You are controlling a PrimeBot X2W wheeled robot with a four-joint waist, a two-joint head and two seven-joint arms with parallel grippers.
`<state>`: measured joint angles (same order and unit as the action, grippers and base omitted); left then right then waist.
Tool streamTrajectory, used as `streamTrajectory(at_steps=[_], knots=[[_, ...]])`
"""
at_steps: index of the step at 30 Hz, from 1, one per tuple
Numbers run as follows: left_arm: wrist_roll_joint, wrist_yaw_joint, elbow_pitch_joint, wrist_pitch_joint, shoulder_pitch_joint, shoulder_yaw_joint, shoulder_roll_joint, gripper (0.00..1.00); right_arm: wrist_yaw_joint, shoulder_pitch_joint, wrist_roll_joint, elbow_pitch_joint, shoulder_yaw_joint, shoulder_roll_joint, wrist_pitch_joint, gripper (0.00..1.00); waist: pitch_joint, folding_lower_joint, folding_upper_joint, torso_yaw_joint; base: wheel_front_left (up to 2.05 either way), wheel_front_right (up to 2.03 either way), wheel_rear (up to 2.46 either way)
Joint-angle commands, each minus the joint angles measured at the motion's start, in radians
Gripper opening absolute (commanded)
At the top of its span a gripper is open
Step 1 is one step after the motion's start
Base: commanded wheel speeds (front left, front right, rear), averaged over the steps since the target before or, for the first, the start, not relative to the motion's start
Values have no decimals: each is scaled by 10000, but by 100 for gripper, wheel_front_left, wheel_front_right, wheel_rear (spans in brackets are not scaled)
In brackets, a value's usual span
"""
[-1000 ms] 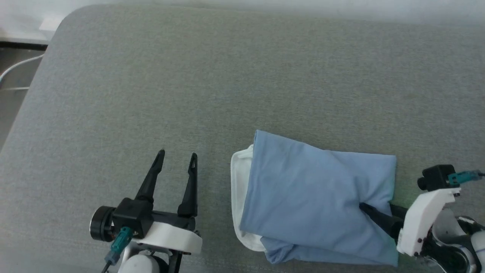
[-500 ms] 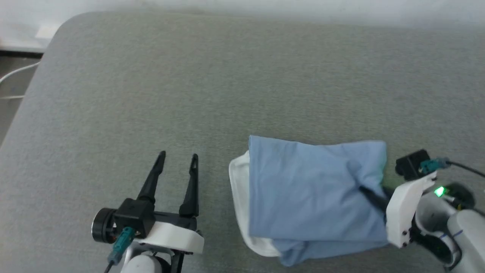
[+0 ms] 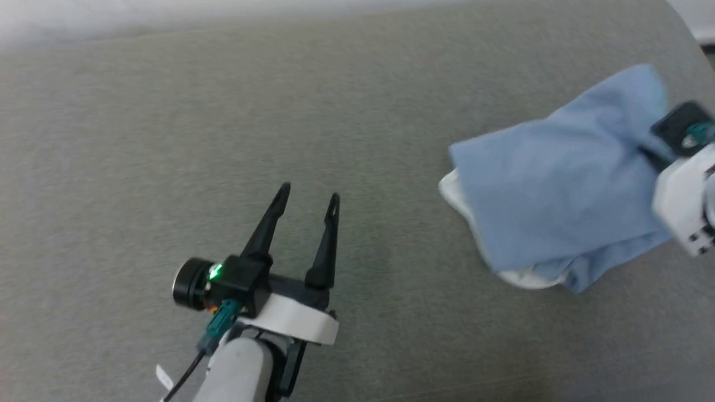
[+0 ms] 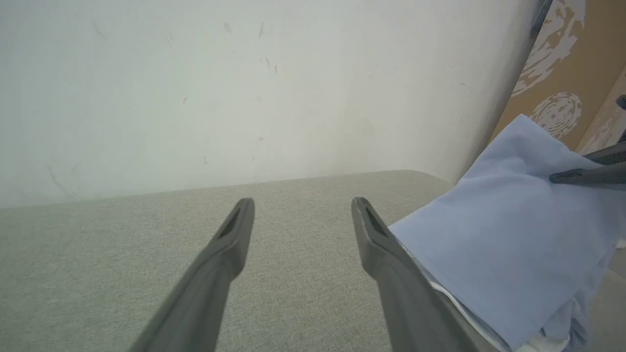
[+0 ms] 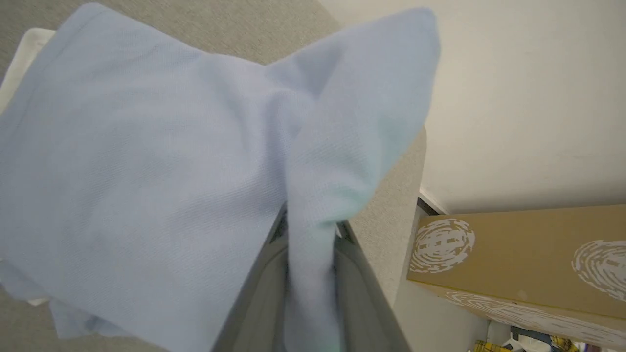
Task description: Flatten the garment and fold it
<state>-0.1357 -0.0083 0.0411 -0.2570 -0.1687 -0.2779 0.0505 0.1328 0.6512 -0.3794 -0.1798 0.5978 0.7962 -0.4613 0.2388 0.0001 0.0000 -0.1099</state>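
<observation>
Jaws, right gripper (image 5: 311, 234): clamped on a bunched part of one side of the shirt (image 3: 558, 190). You can see the cloth pinched between both fingers and fanning out past their tips.

Shirt: light blue, folded into a rough rectangle. It is raised at the held end and slopes away from the right jaws toward the surface (image 3: 223, 111). You cannot tell whether its low end touches down.

Collar (image 3: 453, 192): white, showing from under the blue layer at the end of the shirt farthest from the right jaws.

Jaws, left gripper (image 3: 308, 192): spread apart and empty, over bare surface. Your head view puts the shirt well off to the right of these jaws. Your left wrist view shows its near edge passing behind the right-hand finger.

Surface: grey woven upholstery, beneath both pairs of jaws.

Light (image 3: 214, 272): green, lit on the housing behind the left jaws.

Wall (image 4: 244, 88): pale and scuffed, straight ahead of the left jaws, past the far edge of the surface.

Box (image 5: 518, 264): brown cardboard with white whorl prints, off the edge of the surface, to the right of the right jaws in the right wrist view.
</observation>
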Motion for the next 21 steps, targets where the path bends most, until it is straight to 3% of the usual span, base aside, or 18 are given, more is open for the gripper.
streamTrajectory(at_steps=[1, 11, 16, 21], knots=[[114, -94, 49, -47, -315, -87, -3, 100, -21, 275, 98, -184, 12, 185, 102, 0, 1437, -1, 0, -1422, 0, 0, 0], [740, -473, 70, -47, -1589, -431, 15, 100, -21, 867, 556, -2583, -636, 1338, 1664, 0, 3350, -1, 0, -1452, 0, 0, 0], [906, -495, -175, -47, -1878, -445, 15, 100, -21, 1148, 1200, -4142, -1648, 1345, 2789, 0, 3955, -1, 0, -1169, 0, 0, 0], [1003, -496, -228, -47, -1968, -365, 84, 100, -21, 1398, 1585, -5295, -2447, 905, 3580, 0, 4270, -1, 0, -1005, 0, 0, 0]])
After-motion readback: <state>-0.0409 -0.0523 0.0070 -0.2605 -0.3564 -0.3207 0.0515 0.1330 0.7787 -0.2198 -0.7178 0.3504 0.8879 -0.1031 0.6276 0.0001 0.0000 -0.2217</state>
